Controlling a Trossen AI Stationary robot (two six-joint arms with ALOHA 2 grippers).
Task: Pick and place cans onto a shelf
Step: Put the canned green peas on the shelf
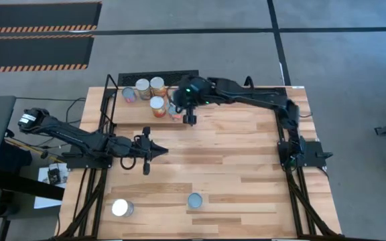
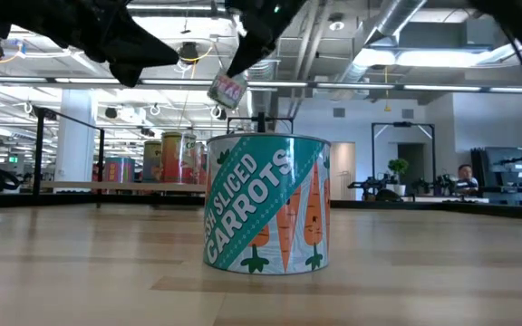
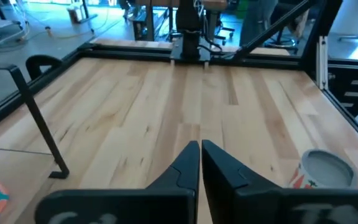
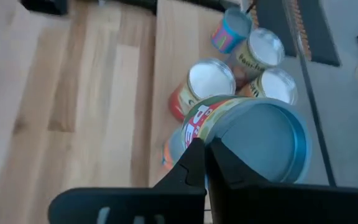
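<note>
Right gripper (image 4: pixel 205 163) pinches can (image 4: pixel 253 140) rim above shelf (image 1: pixel 122 110); lower straight, clear of cans ahead.

The teal can (image 2: pixel 265 203) reads "SLICED CARROTS".

Five cans (image 1: pixel 149 94) on shelf (image 1: pixel 122 110); two on table (image 1: pixel 246 167).

The table (image 1: pixel 233 167) is pale, smooth wood planks with a matt sheen. The cans (image 1: pixel 150 90) have glossy printed labels and shiny metal tops. The shelf (image 1: pixel 116 107) frame is thin black metal rod.
</note>
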